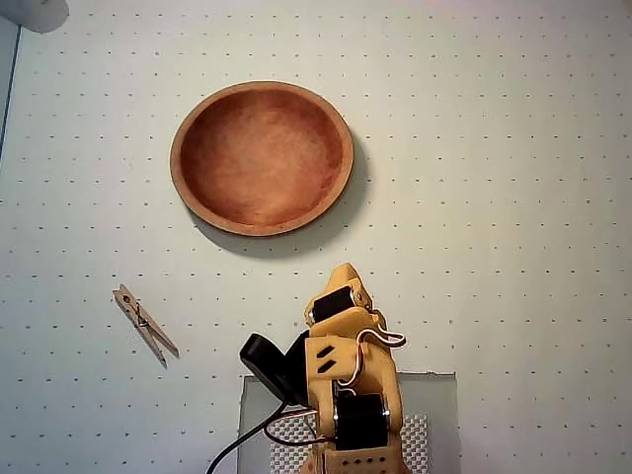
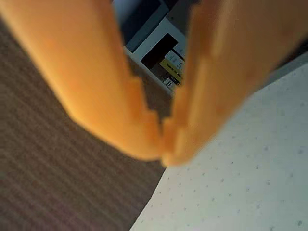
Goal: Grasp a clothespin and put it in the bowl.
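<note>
In the wrist view the gripper [image 2: 163,144] fills the top of the frame, its two orange fingers [image 2: 96,82] meeting at the tips with nothing between them. Behind them lie the white dotted table [image 2: 240,183], brown striped flooring [image 2: 53,183] off its edge, and blurred shelving [image 2: 163,53] further back. In the overhead view the gripper [image 1: 346,272] sits folded back above the arm's base, just below the bowl [image 1: 262,158], which stands empty on the dotted table [image 1: 513,197]. The clothespin [image 1: 145,323] lies flat at lower left, well apart from both.
</note>
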Controlling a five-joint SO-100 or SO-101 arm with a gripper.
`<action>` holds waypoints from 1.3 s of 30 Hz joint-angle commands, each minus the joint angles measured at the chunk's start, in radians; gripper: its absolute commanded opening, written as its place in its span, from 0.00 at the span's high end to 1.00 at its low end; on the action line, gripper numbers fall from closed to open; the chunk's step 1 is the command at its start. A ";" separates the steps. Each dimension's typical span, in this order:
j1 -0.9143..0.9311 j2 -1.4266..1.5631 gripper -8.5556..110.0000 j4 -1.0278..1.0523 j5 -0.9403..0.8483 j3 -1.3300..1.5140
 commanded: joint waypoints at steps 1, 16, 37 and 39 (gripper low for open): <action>-0.003 -0.244 0.96 0.005 -0.066 -0.215; -0.029 -0.864 0.96 0.028 -0.664 -0.534; -0.518 -1.328 0.95 0.407 -0.881 -0.897; -0.572 -1.350 0.95 0.393 -0.882 -0.916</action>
